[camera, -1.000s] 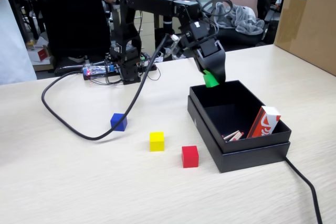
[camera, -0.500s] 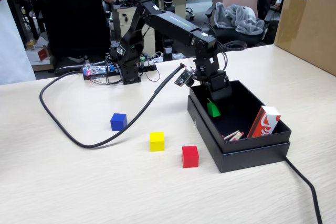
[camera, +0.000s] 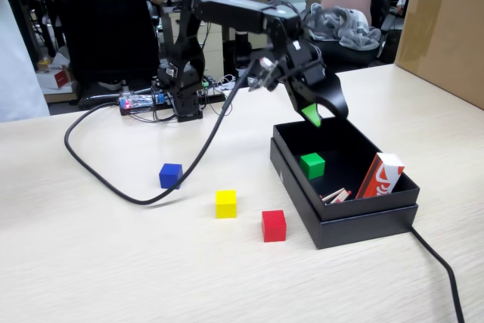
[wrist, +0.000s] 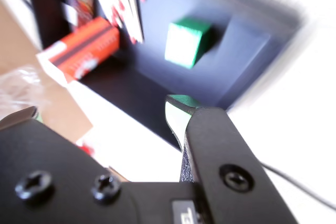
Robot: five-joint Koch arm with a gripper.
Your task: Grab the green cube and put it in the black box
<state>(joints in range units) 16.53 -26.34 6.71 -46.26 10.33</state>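
The pale wooden table point(camera: 91, 262) takes up most of the fixed view, with a brown cardboard carton point(camera: 446, 32) standing at its two o'clock edge. The black arm point(camera: 227, 13) rises from its base at about eleven o'clock of the table's middle and reaches over toward three o'clock, a thick black cable point(camera: 113, 187) looping down from it across the tabletop.

The black box point(camera: 302, 194) sits at roughly four o'clock from the arm's base, open-topped with low walls. Inside it, the green cube point(camera: 311, 165) rests flat on the box floor, toward the nine o'clock side of the interior; the wrist view shows it too point(wrist: 186, 42), sitting alone on the dark floor. At the box's four o'clock corner leans a red and white packet point(camera: 380, 176), and just at its eight o'clock lie a few thin sticks point(camera: 335, 195).

The gripper point(camera: 321, 111) hangs above the box's far end, at about twelve o'clock from the cube and clear of it. Its fingers are spread apart and hold nothing; the green tip point(camera: 311, 116) shows on one of them.

Out on the bare table, in a loose row at nine o'clock of the box, stand a red cube point(camera: 274, 225), a yellow cube point(camera: 225, 203) and a blue cube point(camera: 171, 175), each apart from the others.
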